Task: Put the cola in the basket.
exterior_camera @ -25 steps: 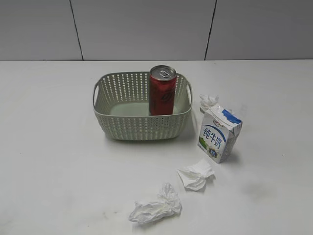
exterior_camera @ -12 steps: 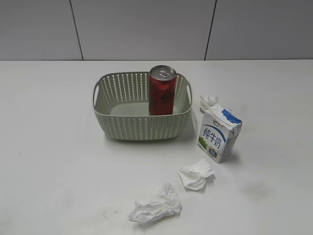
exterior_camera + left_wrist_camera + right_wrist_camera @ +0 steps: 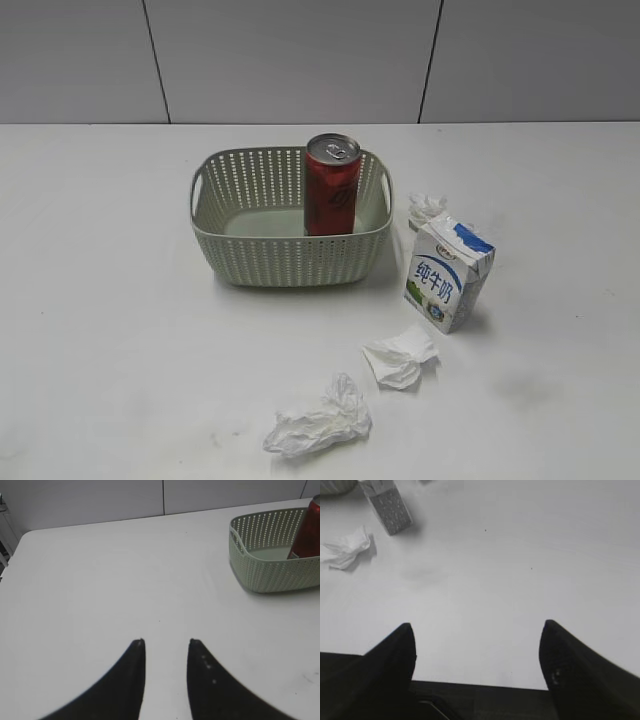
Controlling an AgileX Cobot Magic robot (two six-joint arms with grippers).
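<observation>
Milk carton [image 3: 447, 275] & tissues [image 3: 400, 357] beside basket [image 3: 290, 255].

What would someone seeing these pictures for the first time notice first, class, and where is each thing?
The red cola stands upright inside the pale green basket, at its right end, near the middle of the white table. Right of the basket stands a white-and-blue milk carton, with crumpled tissues scattered in front. No arm reaches into the exterior view.

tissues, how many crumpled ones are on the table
3: one behind the milk carton, partly hidden; one just in front of the carton; one nearest the camera. Others may lie outside view.
</observation>
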